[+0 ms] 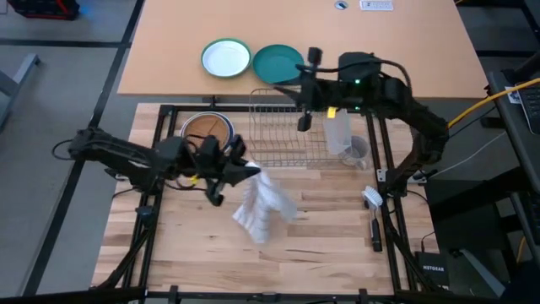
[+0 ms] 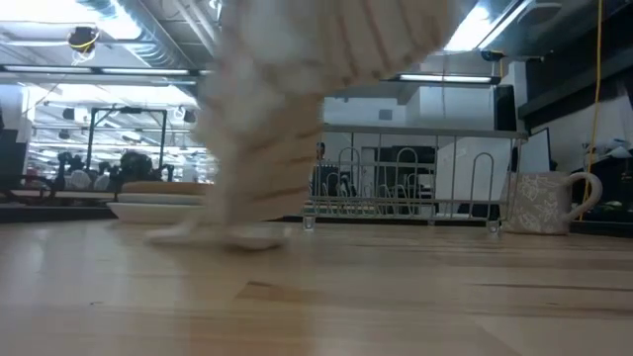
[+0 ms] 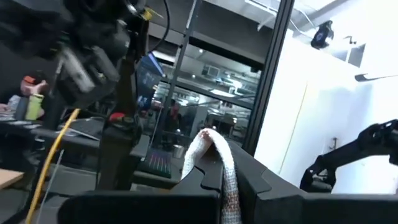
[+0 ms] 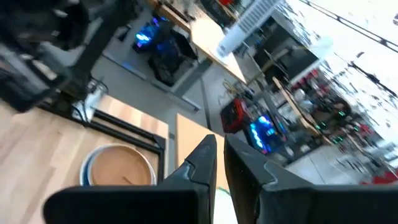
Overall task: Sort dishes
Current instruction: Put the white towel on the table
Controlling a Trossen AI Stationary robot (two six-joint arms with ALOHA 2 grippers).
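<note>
In the high view's centre, the left gripper (image 1: pixel 250 171) pinches a white cloth (image 1: pixel 264 207) that hangs to the table (image 1: pixel 337 236). Left of it, above its arm, the plate stack (image 1: pixel 207 128) sits tan-brown plate up, apart from its fingers. Farther, upper centre, the right gripper (image 1: pixel 305 116) hovers over the dish rack (image 1: pixel 287 127), fingers nearly together, holding nothing.

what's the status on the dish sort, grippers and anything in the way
Left gripper jaws shut on white cloth, lifted over table centre. Right gripper jaws shut, empty, over dish rack. Tan-brown plate stacked left of rack, untouched.
</note>
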